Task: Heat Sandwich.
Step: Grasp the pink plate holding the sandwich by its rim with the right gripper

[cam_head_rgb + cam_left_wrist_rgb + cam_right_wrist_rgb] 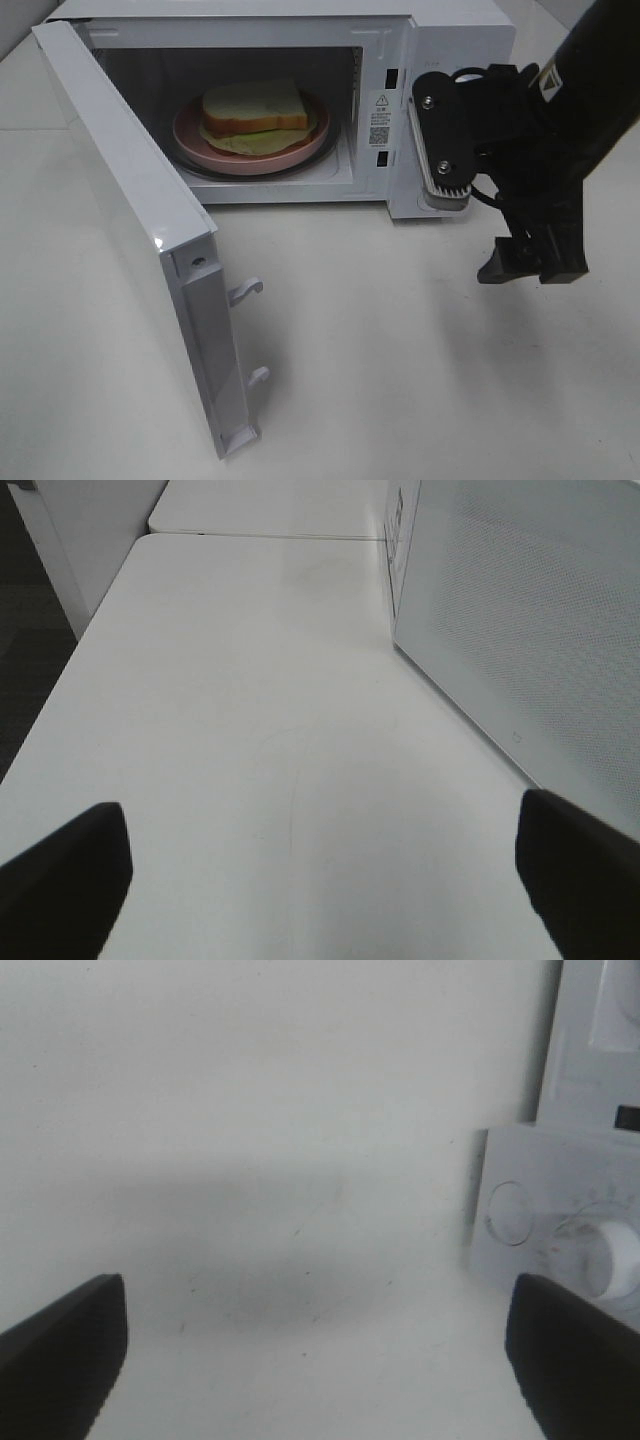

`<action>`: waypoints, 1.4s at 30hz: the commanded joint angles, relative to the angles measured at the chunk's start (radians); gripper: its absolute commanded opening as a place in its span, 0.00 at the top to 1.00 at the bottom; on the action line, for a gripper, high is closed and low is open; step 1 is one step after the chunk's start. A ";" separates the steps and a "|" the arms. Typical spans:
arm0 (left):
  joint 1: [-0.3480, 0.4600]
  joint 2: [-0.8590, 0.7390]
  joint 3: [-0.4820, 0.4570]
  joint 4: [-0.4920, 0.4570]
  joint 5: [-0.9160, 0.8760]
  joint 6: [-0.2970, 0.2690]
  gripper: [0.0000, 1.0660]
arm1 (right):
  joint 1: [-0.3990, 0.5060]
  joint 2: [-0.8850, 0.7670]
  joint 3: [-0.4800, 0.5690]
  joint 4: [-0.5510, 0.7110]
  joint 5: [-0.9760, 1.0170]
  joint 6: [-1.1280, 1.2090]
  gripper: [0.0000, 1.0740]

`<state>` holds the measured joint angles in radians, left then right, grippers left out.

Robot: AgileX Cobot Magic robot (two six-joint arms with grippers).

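Observation:
The sandwich [255, 108], tan bread over a green layer, lies on a salmon-pink plate [250, 163] inside the open white microwave [450, 40]. My right gripper [530, 268] hangs fingers-down above the table, just right of the microwave's front corner. It is open and holds nothing. In the right wrist view its fingertips [60, 1345] stand wide apart over bare table, with the microwave's control panel [540, 1210] and white knob [620, 1260] beside them. My left gripper [320, 880] shows only in the left wrist view, open and empty above the table beside the microwave door [530, 610].
The microwave door [130, 220] swings far out to the left and toward the front, with its latch hooks [245, 290] sticking out. White table [400, 360] spreads in front of the microwave. In the left wrist view the table's edge [60, 690] drops to dark floor.

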<state>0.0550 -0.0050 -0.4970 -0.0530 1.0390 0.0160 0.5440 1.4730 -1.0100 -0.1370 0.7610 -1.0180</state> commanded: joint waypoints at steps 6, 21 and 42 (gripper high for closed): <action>0.002 -0.026 0.002 -0.003 -0.004 0.001 0.08 | 0.065 0.116 -0.131 -0.041 -0.015 -0.021 0.11; 0.002 -0.026 0.002 -0.003 -0.004 0.001 0.08 | 0.097 0.313 -0.336 -0.040 -0.052 -0.027 0.12; 0.002 -0.026 0.002 -0.003 -0.004 0.001 0.08 | 0.121 0.551 -0.564 -0.034 -0.169 -0.026 0.15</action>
<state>0.0550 -0.0050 -0.4970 -0.0530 1.0390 0.0160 0.6610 1.9960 -1.5470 -0.1760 0.6060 -1.0340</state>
